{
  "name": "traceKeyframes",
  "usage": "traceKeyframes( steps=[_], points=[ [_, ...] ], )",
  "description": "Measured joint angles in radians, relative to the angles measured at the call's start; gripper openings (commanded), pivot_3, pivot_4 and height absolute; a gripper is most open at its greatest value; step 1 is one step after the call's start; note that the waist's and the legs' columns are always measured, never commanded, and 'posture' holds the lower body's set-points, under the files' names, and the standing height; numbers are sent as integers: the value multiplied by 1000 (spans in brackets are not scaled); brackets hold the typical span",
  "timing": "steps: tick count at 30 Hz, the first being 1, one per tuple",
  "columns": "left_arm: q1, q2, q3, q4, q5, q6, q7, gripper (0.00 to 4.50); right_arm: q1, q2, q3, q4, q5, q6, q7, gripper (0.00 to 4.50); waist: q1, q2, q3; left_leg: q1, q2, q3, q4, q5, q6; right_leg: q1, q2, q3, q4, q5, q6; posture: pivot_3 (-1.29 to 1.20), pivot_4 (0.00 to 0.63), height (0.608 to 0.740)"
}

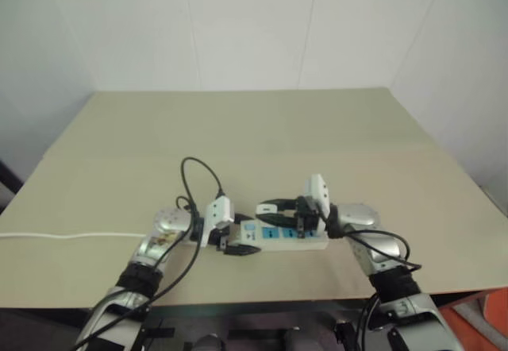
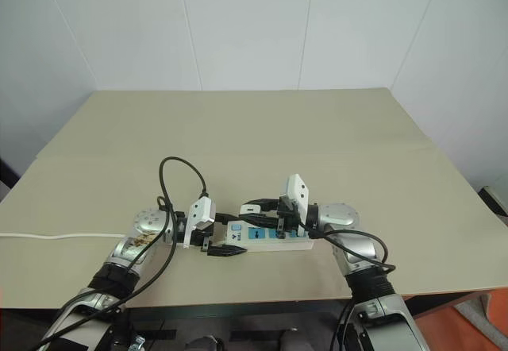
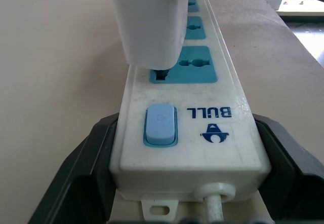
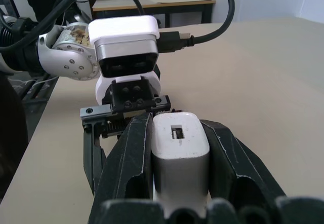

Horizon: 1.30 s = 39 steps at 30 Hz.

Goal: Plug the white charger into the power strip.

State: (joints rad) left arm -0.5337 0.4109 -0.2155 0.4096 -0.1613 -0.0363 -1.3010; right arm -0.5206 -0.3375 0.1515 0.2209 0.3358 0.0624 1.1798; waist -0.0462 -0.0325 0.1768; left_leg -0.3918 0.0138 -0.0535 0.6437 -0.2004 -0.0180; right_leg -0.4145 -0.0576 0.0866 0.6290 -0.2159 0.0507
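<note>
The white charger [image 4: 179, 150] sits clamped between the two black fingers of the right pincer [image 4: 179, 133], its flat end with a small slot facing the wrist camera. In the left wrist view the charger [image 3: 149, 21] stands just above the power strip [image 3: 190, 133], over the blue socket panel nearest the strip's blue switch [image 3: 160, 126]; whether its pins have entered the socket cannot be told.

The power strip [image 1: 286, 236] lies flat on the beige worktop [image 1: 254, 136], near the worktop's front edge. The left pincer [image 1: 238, 246] is clenched on the strip's switch end, one black finger [image 3: 76, 173] pressed against each long side. The strip's thin white cord [image 3: 215, 206] leaves that same end, between the fingers.

The right pincer [image 1: 278, 212] reaches over the strip from the opposite end. A white cord [image 1: 71, 236] runs along the worktop away from the strip towards the worktop's left edge.
</note>
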Motion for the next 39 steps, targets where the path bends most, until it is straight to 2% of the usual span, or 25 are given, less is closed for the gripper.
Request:
traceKeyframes(
  steps=[11, 20, 39],
  points=[
    [0, 4, 0, 0, -1, 0, -2, 3288, 2, 8, 5, 36, -19, -68, 16, 1220, 0, 0, 0, -4, 0, 0, 0, 0, 0, -5, 0, 1, 1, 0, 0, 0, 150, 740],
    [4, 13, 0, -7, -5, 6, 0, 3288, -1, 31, 2, 142, -14, -208, 43, 1220, -5, 0, 0, -3, 0, 1, 0, 0, 0, -5, 1, 1, 1, 0, 0, 0, 150, 740],
    [76, 81, 3, -110, -37, 52, 23, 3288, -137, 49, 44, 387, -11, -322, 209, 1220, -27, -1, -1, 4, 2, 1, -1, 0, 0, 1, 2, 2, 2, 0, -1, 0, 150, 740]
  ],
)
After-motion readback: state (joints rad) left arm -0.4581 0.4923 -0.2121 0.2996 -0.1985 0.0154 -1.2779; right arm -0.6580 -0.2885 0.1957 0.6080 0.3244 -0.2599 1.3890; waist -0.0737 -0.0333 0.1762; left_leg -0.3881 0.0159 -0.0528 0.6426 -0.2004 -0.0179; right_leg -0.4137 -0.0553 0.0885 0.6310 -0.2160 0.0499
